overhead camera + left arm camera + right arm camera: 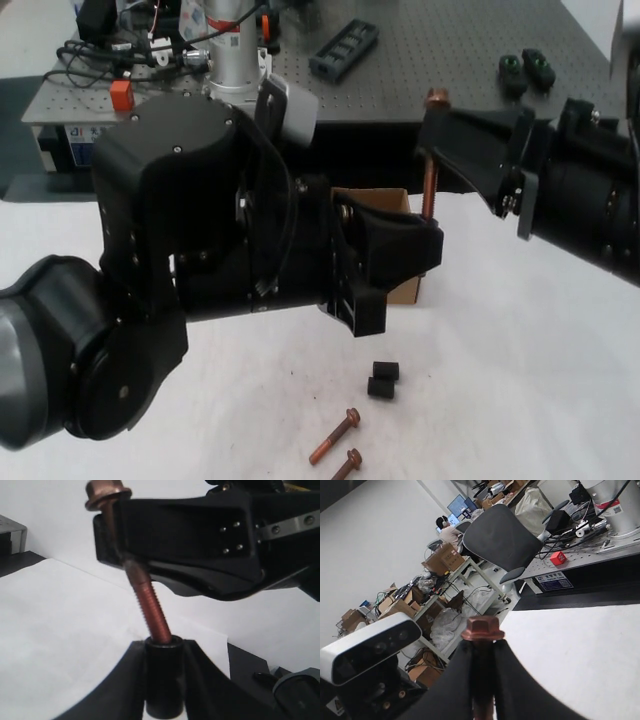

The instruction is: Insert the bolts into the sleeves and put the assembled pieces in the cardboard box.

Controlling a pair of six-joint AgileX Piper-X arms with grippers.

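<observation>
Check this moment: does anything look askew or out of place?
The bolt leans in the left wrist view, its tip meeting the mouth of the upright sleeve at a slant rather than in line with it. Nothing else stands out.

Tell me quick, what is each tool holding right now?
Left tool: closed on a black sleeve.
Right tool: closed on a copper bolt, its tip in the sleeve.
</observation>
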